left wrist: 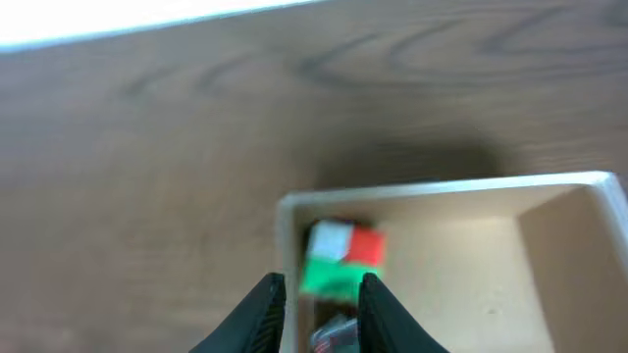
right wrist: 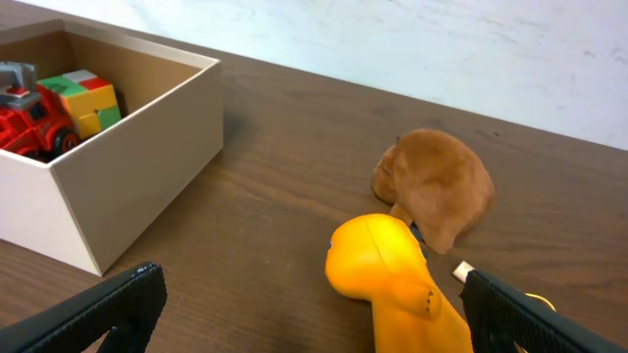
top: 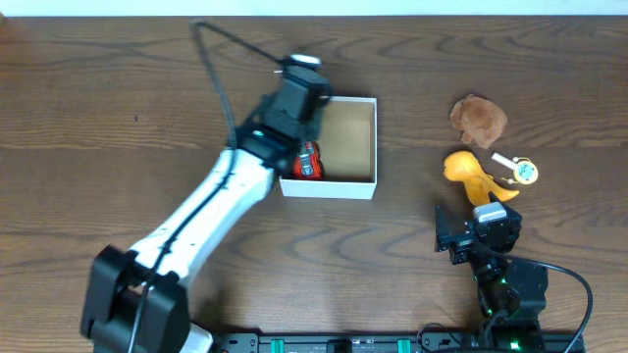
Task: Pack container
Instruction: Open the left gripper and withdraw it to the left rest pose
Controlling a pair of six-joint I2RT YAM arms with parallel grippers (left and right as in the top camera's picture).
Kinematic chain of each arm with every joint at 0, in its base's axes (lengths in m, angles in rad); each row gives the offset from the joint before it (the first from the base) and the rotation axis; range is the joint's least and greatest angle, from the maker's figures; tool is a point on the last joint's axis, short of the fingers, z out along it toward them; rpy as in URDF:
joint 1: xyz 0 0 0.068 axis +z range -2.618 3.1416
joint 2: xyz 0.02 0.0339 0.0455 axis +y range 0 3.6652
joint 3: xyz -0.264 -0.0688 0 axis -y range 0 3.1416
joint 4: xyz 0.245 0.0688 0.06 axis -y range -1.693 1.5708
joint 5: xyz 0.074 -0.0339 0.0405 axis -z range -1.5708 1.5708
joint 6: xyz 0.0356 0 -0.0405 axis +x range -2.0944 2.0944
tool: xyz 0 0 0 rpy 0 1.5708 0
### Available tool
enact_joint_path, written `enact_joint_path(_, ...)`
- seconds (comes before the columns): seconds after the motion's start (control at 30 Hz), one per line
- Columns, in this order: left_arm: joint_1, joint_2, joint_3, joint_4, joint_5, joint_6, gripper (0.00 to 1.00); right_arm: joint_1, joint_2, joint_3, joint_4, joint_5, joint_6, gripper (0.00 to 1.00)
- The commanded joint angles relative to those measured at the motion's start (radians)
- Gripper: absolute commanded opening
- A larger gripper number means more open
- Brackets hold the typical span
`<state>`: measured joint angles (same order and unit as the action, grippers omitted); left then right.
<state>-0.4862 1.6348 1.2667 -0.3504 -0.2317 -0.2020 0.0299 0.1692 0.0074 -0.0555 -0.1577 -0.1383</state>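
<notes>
Left hand narrowly parted over the container; right hand wide apart, empty.

overhead: you look straight down from high on the whole brown wooden worktop | left wrist: you peer down, close, past the left claw into the square white-walled cardboard box | right wrist: you look low across the worktop, sharing that box with both

The left arm is white with black joints and cable; the left hand has 2 black fingers.
</notes>
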Motion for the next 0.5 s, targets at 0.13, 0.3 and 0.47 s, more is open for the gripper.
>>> enact_joint_path(0.13, 0.042, 0.004, 0.02, -0.082, 0.43, -0.126, 0.06, -0.012, -0.005, -0.002, -0.003, -0.007, 0.011, 0.99)
enact_joint_path(0.3, -0.005, 0.04, 0.019, -0.114, 0.43, -0.125, 0.06, -0.012, -0.005, -0.002, -0.003, -0.007, 0.011, 0.99)
enact_joint_path(0.47, -0.052, 0.066, 0.019, -0.142, 0.397, -0.125, 0.06, -0.012, -0.005, -0.002, -0.003, -0.006, 0.011, 0.99)
